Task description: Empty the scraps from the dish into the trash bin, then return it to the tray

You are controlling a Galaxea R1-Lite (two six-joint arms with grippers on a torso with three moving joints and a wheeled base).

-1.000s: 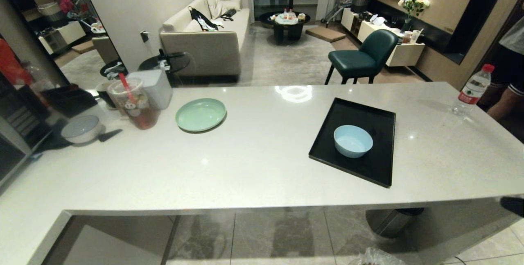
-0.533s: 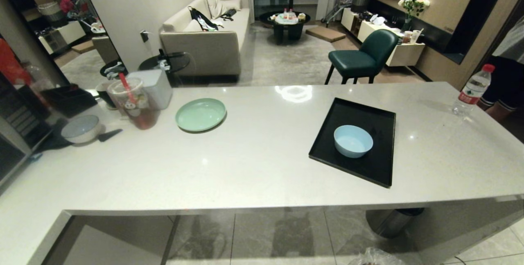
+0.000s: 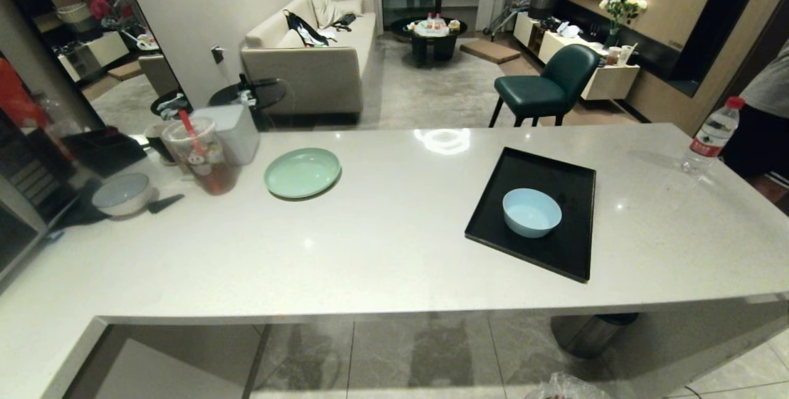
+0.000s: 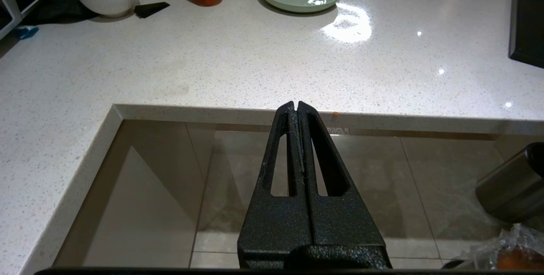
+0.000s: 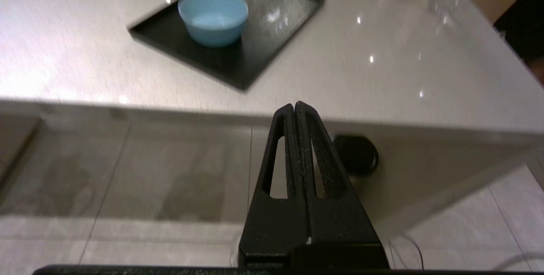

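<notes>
Speckled stone counter (image 3: 382, 232), smooth round dish (image 3: 531, 212)

The person (image 3: 761, 121) at the far right has shifted, bare legs gone from sight, and the dark shape at the tabletop's (image 3: 394, 245) near right edge has vanished.

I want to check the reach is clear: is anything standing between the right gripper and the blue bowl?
Nothing visible does. The right gripper, shut, sits off the table's near edge; only bare counter and tray lie before the dish.

Head looks down over counter (image 3: 394, 245); wrists low, facing it.
</notes>
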